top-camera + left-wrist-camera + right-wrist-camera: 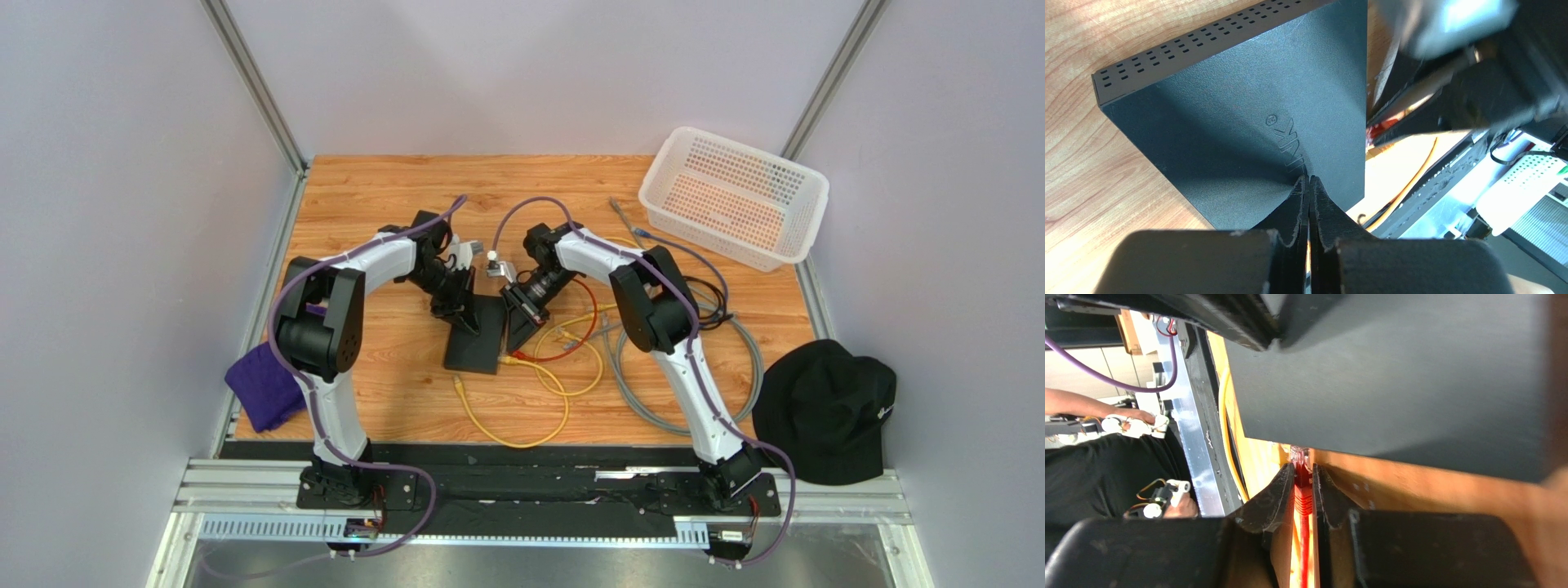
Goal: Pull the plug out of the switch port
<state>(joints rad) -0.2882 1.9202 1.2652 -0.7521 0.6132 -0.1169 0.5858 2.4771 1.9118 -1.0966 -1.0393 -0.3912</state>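
Note:
The switch [476,338] is a flat matte-black box lying on the wooden table between the arms. My left gripper [470,309] is shut and empty. In the left wrist view its tips [1310,179] rest on the switch's top face [1229,116]. My right gripper [523,328] is at the switch's right edge, shut on the red plug [1302,493]. In the right wrist view the gripper [1303,470] holds the plug's red boot. The plug's clear tip sits right at the edge of the switch [1401,373]. I cannot tell whether the tip is still in the socket.
A yellow cable [540,398], a red cable [586,328] and grey cables [687,374] loop on the table right of the switch. A white basket [792,184] stands at the back right. A black cap [828,410] lies at the right edge, a purple cloth [264,386] at the left edge.

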